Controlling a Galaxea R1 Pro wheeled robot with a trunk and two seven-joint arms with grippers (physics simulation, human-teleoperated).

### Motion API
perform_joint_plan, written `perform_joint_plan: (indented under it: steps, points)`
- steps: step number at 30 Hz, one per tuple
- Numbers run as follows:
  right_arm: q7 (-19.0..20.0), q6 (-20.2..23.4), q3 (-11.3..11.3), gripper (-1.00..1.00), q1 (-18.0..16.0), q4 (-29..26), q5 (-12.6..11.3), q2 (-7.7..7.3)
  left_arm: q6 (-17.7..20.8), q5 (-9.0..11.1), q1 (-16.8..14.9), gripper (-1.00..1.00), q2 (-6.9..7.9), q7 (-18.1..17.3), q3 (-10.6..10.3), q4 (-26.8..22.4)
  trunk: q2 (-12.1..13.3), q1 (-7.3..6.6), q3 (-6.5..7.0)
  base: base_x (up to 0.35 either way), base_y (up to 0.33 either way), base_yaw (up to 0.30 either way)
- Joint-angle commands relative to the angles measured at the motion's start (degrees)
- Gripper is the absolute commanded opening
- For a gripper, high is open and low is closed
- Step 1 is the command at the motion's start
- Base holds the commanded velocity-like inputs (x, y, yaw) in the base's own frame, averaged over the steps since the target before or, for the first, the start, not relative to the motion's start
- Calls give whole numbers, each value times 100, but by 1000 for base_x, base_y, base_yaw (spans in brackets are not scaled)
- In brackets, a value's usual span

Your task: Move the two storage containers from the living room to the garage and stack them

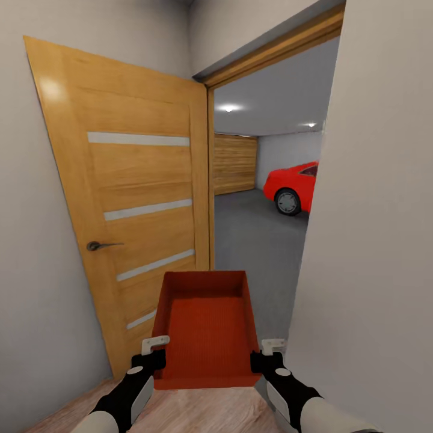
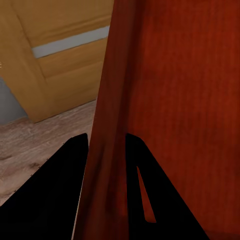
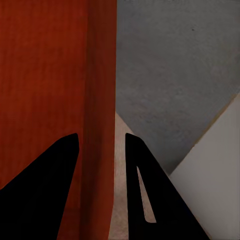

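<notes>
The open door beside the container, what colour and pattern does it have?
The door is light orange-brown wood with four pale horizontal strips, clearest in the head view.

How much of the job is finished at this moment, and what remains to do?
Done: one storage container is lifted, gripped on both side walls by the left tool and right tool. In hand: carrying it up to the open wooden door, with the garage floor and red car ahead. Left: setting it down there, then stacking the second one.

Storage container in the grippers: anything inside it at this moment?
Nothing visible inside: the head view shows the storage container's ribbed bottom and far corners bare. The near wall hides a strip of the bottom behind it. The left gripper and right gripper clamp its side walls.
</notes>
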Motion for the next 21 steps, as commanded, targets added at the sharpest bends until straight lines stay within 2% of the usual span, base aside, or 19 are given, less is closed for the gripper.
perform_joint_plan:
  steps: [1,12,21]
  points:
    - [-46,-20,-42,-100,-2,23,-55,-50,-67,-43,-3,-100,91,31,82,-64,-4,4,-2,233,223,0]
    - [-46,-18,-38,-100,-2,23,-65,-47,-67,-42,0,-100,91,33,82,-64,-4,4,-2,233,223,-7]
    - [-46,-18,-40,-100,1,23,-64,-46,-67,-43,1,-100,91,31,82,-64,-4,4,-2,233,222,-209]
